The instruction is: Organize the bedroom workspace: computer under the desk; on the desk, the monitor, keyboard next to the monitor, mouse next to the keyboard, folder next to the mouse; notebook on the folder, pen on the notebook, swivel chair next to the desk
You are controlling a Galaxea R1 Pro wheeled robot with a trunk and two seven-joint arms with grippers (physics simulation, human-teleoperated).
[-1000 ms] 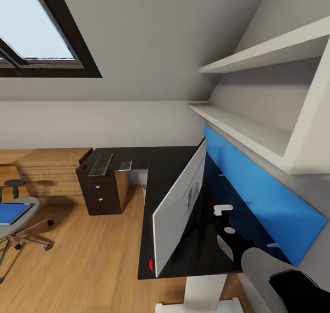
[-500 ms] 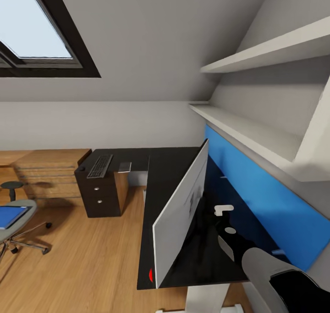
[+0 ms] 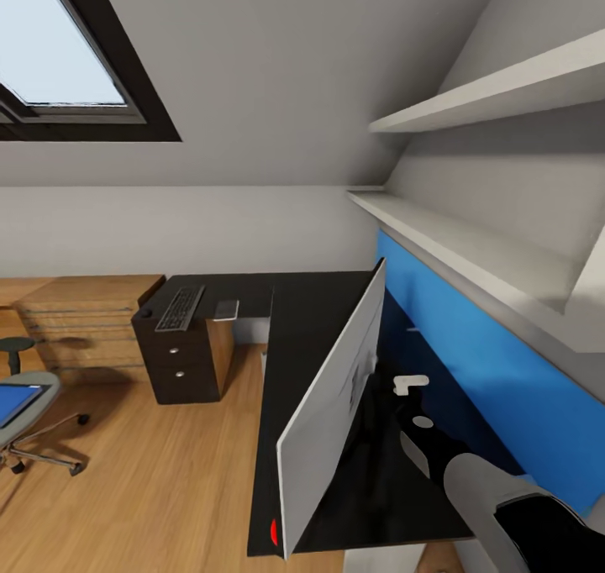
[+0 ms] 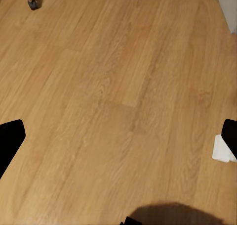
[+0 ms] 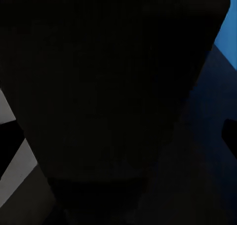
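The monitor (image 3: pixel 323 422) stands edge-on on the glossy black desk (image 3: pixel 294 321), a red dot (image 3: pixel 273 533) at its near lower corner. My right gripper (image 3: pixel 393 401) is just behind it, over the desk. In the right wrist view the fingers (image 5: pixel 7 141) are spread wide, open, before a dark surface. The keyboard (image 3: pixel 179 307) lies on the desk's far wing, with a small dark mouse (image 3: pixel 144 312) beside it and a flat grey item (image 3: pixel 225 308) close by. The swivel chair (image 3: pixel 25 417) at the far left carries the blue folder (image 3: pixel 13 401). My left gripper (image 4: pixel 118 141) hangs open over the wood floor.
A wooden chest of drawers (image 3: pixel 84 321) stands left of the desk. White shelves (image 3: pixel 470 245) jut out above the blue back panel (image 3: pixel 479 363). A white foot (image 4: pixel 222 148) rests on the floor near the left gripper.
The head view has shifted: the desk's near edge and the monitor sit lower in the picture and the chair slides off at the left. My right arm keeps its place behind the monitor.
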